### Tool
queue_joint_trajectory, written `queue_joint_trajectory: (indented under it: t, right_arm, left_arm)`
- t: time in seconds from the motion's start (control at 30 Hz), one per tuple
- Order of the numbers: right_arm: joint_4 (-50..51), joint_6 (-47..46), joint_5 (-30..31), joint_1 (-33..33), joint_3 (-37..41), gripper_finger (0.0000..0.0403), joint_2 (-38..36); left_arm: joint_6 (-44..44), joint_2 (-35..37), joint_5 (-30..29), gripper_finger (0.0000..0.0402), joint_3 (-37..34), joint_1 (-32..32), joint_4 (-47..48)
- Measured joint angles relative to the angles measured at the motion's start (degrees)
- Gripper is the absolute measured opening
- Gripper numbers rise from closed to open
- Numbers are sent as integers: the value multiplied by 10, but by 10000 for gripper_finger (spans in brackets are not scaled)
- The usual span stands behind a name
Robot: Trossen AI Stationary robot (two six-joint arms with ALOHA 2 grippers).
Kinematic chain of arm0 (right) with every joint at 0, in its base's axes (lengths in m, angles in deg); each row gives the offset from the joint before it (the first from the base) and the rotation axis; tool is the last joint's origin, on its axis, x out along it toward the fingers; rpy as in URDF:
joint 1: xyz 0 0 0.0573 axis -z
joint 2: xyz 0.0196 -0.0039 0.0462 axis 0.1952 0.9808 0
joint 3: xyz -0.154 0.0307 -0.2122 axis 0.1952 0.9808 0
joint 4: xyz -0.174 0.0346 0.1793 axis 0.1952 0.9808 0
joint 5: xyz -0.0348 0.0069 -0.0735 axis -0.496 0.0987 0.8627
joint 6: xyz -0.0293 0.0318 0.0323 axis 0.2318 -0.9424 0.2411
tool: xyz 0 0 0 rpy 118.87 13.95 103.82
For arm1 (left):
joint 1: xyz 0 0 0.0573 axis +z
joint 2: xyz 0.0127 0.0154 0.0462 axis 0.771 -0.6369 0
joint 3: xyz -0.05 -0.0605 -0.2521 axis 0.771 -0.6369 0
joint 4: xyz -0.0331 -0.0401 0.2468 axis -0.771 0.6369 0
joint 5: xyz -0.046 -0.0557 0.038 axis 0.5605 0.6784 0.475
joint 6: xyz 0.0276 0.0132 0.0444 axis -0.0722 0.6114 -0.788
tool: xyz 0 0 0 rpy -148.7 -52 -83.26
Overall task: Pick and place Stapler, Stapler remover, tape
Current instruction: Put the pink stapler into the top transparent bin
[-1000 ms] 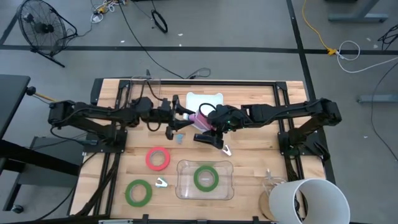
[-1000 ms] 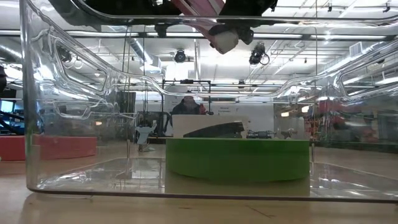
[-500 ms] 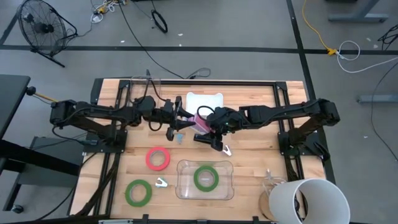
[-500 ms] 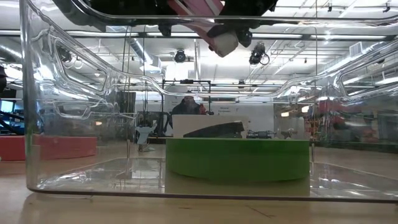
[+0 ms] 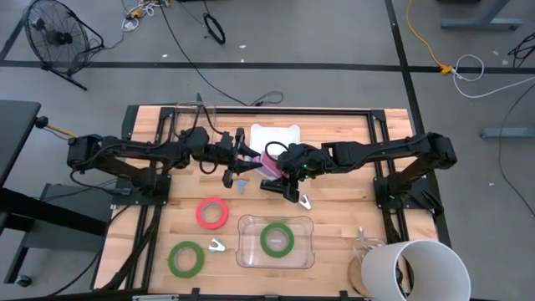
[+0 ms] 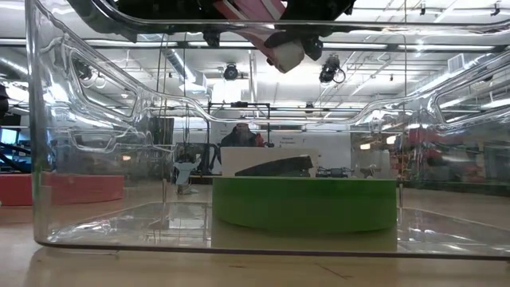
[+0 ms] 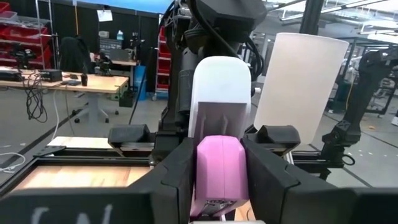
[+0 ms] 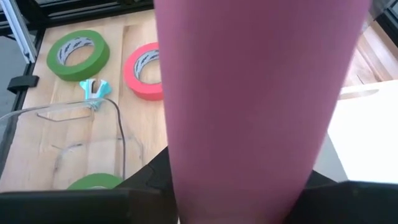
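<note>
Left hand [image 5: 243, 160] has closed its fingers further since a second ago and still meets the right one mid-counter; nothing on the counter has shifted. High view: both arms reach to the centre of the counter [image 5: 334, 201], left hand and right hand [image 5: 280, 167] nose to nose with the pink stapler [image 5: 271, 163] between them, just in front of a white tray [image 5: 276, 133]. Red tape [image 5: 212, 212] lies flat nearer the front, left of a clear plastic bin [image 5: 247, 251]; one green tape [image 5: 277, 239] sits inside the bin, the other green tape [image 5: 185, 258] lies at the front left. A small white stapler remover [image 5: 217, 245] lies just left of the bin, a light blue one [image 5: 241, 185] sits under the left hand. White bucket [image 5: 414, 269] at the front right corner. Low view: looking through the bin wall [image 6: 96, 119], green roll [image 6: 304, 203] flat on the bin floor, pink stapler [image 6: 249, 12] up at the top edge among the dark arms. Left wrist view: left fingers [image 7: 264, 180] are clamped on either side of the stapler's pink end [image 7: 221, 165], its white end pointing away toward the right arm. Right wrist view: the stapler's pink body [image 8: 261, 99] fills the picture, gripped between the right fingers [image 8: 155, 177]; green roll [image 8: 78, 53], red roll [image 8: 144, 70] and the blue remover [image 8: 94, 90] lie on the wood beyond.
</note>
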Motion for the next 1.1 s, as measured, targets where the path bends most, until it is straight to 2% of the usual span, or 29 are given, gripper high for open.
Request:
queue_joint_trajectory:
  t: [0.07, 0.23, 0.3, 0.4, 0.53, 0.7, 0.9, 1.1]
  right_arm:
    - [0, 0, 1, 0, 0, 183, 0]
    - [-7, 0, 10, 0, -1, 319, -2]
    - [-5, 0, 25, 0, -1, 352, -1]
    - [0, -4, 44, 0, -1, 377, -1]
    - [15, -13, 47, 0, -1, 376, -1]
    - [29, -15, 47, 0, -1, 351, -1]
    - [33, -15, 47, 0, -1, 320, -1]
    - [35, -15, 47, 0, -1, 298, -1]
  left_arm:
    - [1, 0, 3, 118, 0, 5, 2]
    - [9, 4, 3, 118, -2, 21, 47]
    - [10, 5, -1, 118, -2, 31, 56]
    - [19, 4, -4, 118, -2, 48, 60]
    - [25, 5, -10, 118, -1, 77, 63]
    - [30, 21, -11, 118, -1, 129, 94]
    - [23, 84, -31, 118, -1, 199, 159]
    - [-11, 184, -129, 118, -1, 262, 326]
